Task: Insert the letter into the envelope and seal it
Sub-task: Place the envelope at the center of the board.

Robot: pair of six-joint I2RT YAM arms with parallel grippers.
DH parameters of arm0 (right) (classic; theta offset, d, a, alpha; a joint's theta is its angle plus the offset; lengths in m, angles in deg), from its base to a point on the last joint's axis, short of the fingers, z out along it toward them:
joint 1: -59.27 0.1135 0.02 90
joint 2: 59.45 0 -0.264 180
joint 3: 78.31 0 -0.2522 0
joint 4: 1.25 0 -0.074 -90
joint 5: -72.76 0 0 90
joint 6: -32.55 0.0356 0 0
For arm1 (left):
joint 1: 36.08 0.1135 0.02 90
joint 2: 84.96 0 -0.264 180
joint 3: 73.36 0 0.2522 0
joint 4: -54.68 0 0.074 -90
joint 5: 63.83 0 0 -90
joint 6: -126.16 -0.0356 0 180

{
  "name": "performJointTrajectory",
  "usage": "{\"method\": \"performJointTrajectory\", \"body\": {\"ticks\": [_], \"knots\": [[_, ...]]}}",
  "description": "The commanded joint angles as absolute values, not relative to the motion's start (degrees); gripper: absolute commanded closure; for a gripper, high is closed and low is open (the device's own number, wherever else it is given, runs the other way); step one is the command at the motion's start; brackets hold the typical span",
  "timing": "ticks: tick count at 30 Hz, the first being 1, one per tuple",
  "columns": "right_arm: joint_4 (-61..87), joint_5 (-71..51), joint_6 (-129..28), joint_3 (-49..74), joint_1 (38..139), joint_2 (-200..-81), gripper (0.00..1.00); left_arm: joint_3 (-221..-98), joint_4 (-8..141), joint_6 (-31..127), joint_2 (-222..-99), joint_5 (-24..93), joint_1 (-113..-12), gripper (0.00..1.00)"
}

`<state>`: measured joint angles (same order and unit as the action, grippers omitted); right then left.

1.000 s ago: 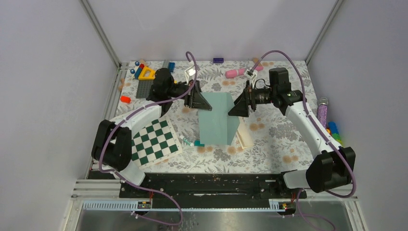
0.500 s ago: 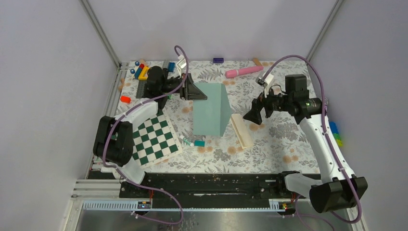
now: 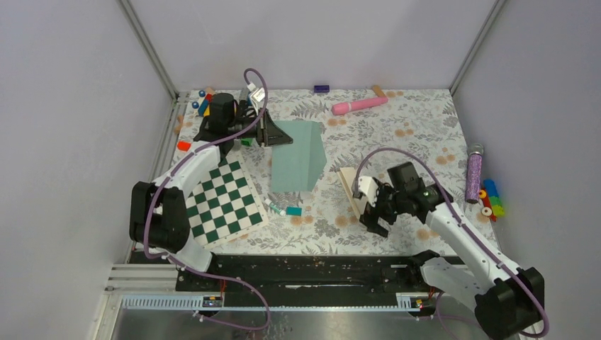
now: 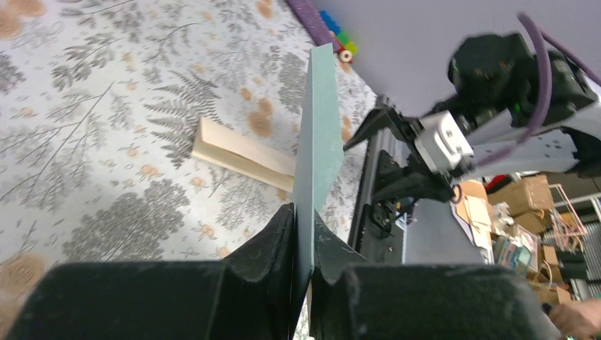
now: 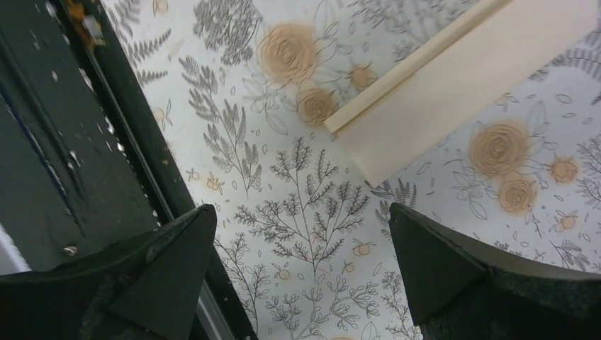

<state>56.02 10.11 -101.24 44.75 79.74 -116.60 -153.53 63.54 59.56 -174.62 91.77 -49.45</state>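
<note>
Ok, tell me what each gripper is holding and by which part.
Left gripper is pinching the envelope by one edge. Right gripper is open and holds nothing; the letter lies untouched on the table.

Even diffuse overhead light, soft shadows; wrist views sharp, near foreground slightly blurred.

The left arm [image 3: 193, 164] and the right arm [image 3: 464, 230] have white curved links between bulky black joint housings; a purple cable [image 3: 249, 78] loops along each. The left gripper [image 3: 280, 136] and the right gripper [image 5: 299, 216] are matte black, with wedge-shaped fingers tapering to points; a small white camera block [image 3: 366, 188] marks the right wrist.
</note>
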Motion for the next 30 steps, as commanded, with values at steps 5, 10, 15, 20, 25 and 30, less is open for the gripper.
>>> {"method": "performJointTrajectory", "body": {"ticks": [5,10,15,20,25,30], "knots": [[46.1,2.4,-102.3,47.7,84.5,-116.4,0.01,-158.5,68.4,54.7,-181.5,83.0,-49.3,0.90],[43.9,1.4,-101.4,48.9,86.0,-117.8,0.00,-164.9,68.4,57.1,-191.9,84.4,-49.9,0.87],[42.3,-1.2,-100.5,49.3,87.5,-120.3,0.00,-169.6,66.3,59.0,-199.5,83.3,-50.5,0.79],[39.5,-6.6,-100.8,50.1,88.5,-122.3,0.00,-171.5,65.8,58.9,-202.0,79.7,-50.3,0.46],[37.7,-11.2,-99.9,49.6,90.1,-124.0,0.01,-169.5,65.6,57.1,-198.9,77.0,-49.8,0.02],[36.0,-16.6,-97.9,48.0,91.6,-126.6,0.00,-166.0,64.8,55.7,-192.2,73.1,-48.7,0.01]]}}
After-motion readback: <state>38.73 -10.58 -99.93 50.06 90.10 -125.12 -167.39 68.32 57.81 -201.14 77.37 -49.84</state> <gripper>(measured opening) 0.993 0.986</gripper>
